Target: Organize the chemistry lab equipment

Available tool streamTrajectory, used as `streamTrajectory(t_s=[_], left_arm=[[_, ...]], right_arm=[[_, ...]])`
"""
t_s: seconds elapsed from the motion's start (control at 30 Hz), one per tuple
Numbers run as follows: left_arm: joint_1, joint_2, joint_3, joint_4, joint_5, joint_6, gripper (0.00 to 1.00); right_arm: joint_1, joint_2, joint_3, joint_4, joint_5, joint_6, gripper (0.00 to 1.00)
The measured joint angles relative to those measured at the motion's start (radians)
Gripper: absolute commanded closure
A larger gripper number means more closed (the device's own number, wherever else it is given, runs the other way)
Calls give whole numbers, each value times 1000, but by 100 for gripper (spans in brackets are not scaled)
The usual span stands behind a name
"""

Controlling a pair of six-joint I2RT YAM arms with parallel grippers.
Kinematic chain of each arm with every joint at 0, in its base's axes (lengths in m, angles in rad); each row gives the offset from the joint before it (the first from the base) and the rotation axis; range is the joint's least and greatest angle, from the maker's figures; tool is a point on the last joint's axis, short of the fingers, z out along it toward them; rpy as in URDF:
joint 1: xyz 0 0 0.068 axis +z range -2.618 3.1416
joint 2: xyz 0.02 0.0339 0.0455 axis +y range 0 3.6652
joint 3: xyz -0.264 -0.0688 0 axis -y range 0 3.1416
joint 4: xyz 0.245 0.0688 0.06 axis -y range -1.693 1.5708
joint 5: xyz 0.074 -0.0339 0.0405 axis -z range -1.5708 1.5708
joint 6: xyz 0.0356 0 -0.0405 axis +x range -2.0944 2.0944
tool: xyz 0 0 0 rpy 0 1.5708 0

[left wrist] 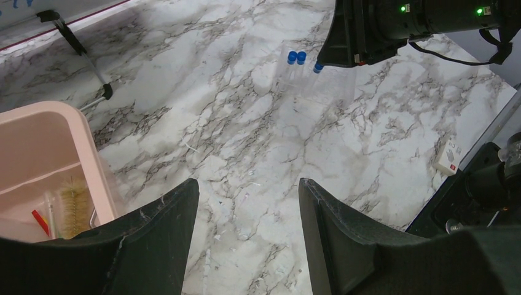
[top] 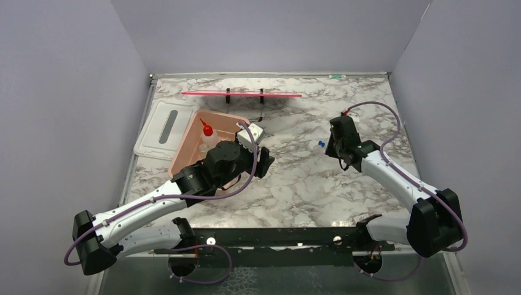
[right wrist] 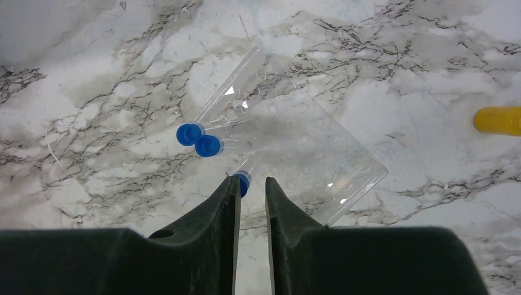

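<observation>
A: Nearest the lens, the right pincer is noted: black fingers drawn narrow, a slim gap left between them. Anything held?

B: It cannot be told. One clear tube with a blue cap is seen right at the tips, the cap half hidden by one finger. Whether it is clamped or only touched is not shown.

A: Direction and axis?

B: The tube lies straight ahead of the pincer. Its clear body is judged to run away and to the right on a slant, so the closing line would be met obliquely, not squarely.

A: Beyond that?

B: The two further blue-capped tubes are logged side by side, caps just left of the tips, bodies on the same slant. All three are laid against a clear dimpled plastic plate on the marble-patterned desk. A yellow cylindrical end is noted at the right edge, unidentified.

A: And the left pincer?

B: It is held wide with nothing in it, high over the desk just beside the pink plastic tub. The tubes are seen well ahead of it.

A: Nearer arm?

B: The right. A slight wrist turn is judged necessary for a square grip.
</observation>
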Motion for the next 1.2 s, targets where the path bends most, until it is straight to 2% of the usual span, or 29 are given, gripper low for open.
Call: streamTrajectory(t_s=[0.23, 0.53, 0.67, 0.83, 0.93, 1.2], left_arm=[[0, 0, 0, 0, 0, 0, 36], [0, 1, 10, -16, -27, -8, 36], [0, 6, 66, -78, -105, -23, 34], [23, 8, 167, -189, -276, -50, 45], [104, 6, 224, -253, -365, -70, 49], [509, 31, 298, -377, -390, -99, 53]], right_arm=[[0, -3, -5, -1, 0, 12, 73], [0, -45, 53, -84, 1, 29, 59], [0, -122, 105, -92, 0, 29, 59], [0, -174, 104, -91, -24, 27, 62], [0, -193, 74, -79, -54, 26, 65], [0, -223, -28, -46, -150, 26, 68]])
